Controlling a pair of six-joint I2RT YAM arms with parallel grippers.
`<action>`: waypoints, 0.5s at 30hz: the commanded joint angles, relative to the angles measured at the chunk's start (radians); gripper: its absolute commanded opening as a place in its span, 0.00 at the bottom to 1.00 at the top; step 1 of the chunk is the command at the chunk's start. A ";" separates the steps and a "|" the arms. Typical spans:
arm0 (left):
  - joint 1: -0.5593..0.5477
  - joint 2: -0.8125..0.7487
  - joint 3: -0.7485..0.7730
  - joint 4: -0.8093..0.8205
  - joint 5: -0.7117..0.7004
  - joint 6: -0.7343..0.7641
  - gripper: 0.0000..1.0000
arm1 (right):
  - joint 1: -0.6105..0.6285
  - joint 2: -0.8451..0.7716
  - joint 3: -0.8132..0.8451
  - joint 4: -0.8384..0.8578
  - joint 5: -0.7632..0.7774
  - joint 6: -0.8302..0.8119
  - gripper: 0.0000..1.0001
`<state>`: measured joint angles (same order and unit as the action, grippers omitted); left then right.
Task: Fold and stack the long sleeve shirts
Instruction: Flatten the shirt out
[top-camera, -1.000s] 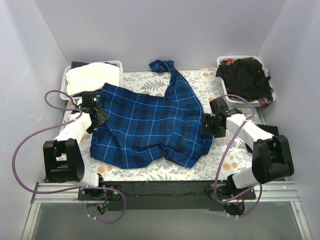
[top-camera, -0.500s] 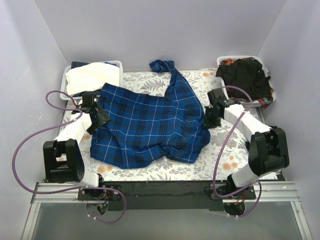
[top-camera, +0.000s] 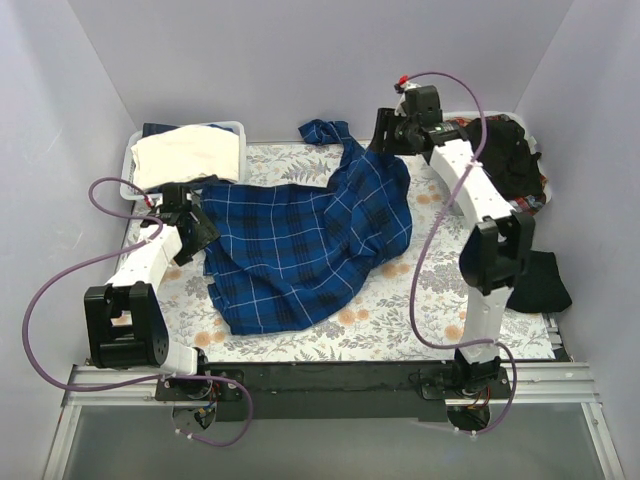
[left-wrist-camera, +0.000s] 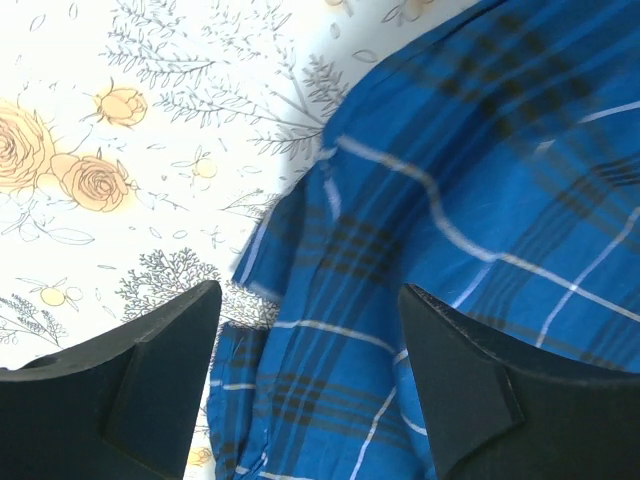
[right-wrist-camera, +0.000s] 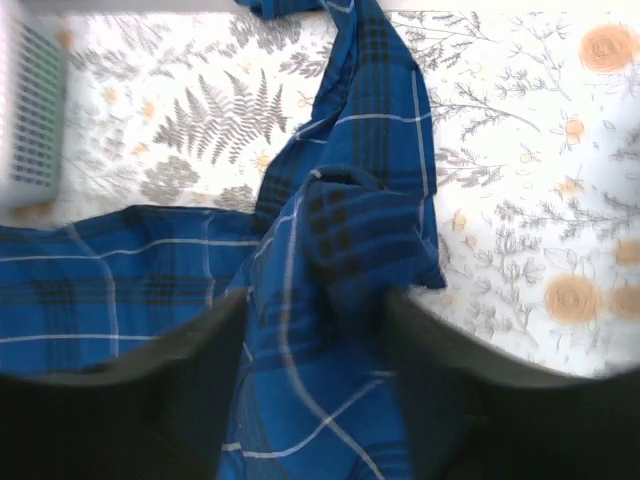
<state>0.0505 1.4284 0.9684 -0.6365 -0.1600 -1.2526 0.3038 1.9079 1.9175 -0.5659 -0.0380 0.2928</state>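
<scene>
Arms (top-camera: 470, 185): white links, black joints; purple cables (top-camera: 445, 73); left pincer (left-wrist-camera: 310, 300) matte black

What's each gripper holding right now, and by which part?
Right gripper is open above the blue plaid shirt, holding nothing. Left gripper is open over the shirt's left edge, holding nothing.

Pale lavender walls (top-camera: 300, 60) close in the desk (top-camera: 380, 335) from 9 round to 3 o'clock. A white floral cloth (top-camera: 450, 290) covers it under soft, even light. A metal rail (top-camera: 100, 375) runs along 6 o'clock.
</scene>
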 joint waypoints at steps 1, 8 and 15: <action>0.003 -0.013 0.072 -0.014 0.036 0.021 0.71 | 0.000 0.151 0.168 -0.032 -0.080 -0.027 0.72; -0.011 -0.057 0.069 0.021 0.221 0.067 0.71 | -0.006 -0.065 -0.157 -0.034 0.136 -0.053 0.78; -0.199 -0.126 0.073 0.044 0.254 0.059 0.71 | -0.003 -0.491 -0.731 0.017 0.144 -0.012 0.76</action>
<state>-0.0261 1.3792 1.0187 -0.6167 0.0349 -1.2026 0.3012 1.6081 1.4124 -0.5846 0.0971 0.2646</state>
